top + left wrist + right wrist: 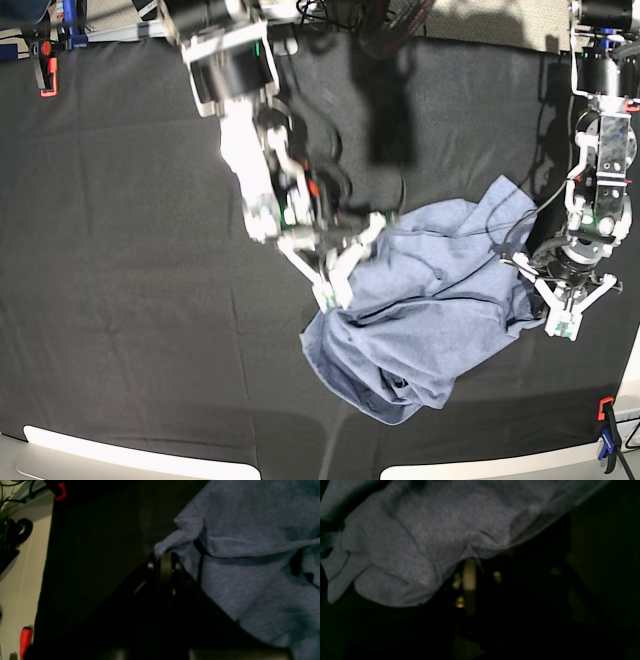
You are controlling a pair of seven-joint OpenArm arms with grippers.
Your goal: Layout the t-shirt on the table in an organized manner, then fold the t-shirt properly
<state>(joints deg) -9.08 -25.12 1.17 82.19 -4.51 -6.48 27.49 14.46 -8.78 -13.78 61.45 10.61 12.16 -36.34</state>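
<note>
Blue-grey t-shirt [430,300] lies crumpled on black table [130,250], right of centre in base view | left gripper [563,322] closed, pinching shirt edge (seen in wrist view too) | right gripper [335,285] closing at opposite edge of shirt | orange clip [46,72] at far table edge

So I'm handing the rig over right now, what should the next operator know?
Left gripper: shut on the shirt, pinching its edge on the base view's right side.
Right gripper: closing at the shirt's opposite edge.
Shirt: crumpled in a heap on the table, right of centre in the base view, folds overlapping.
Done: one edge gripped.
Left: spread the shirt flat, then fold it.
</note>
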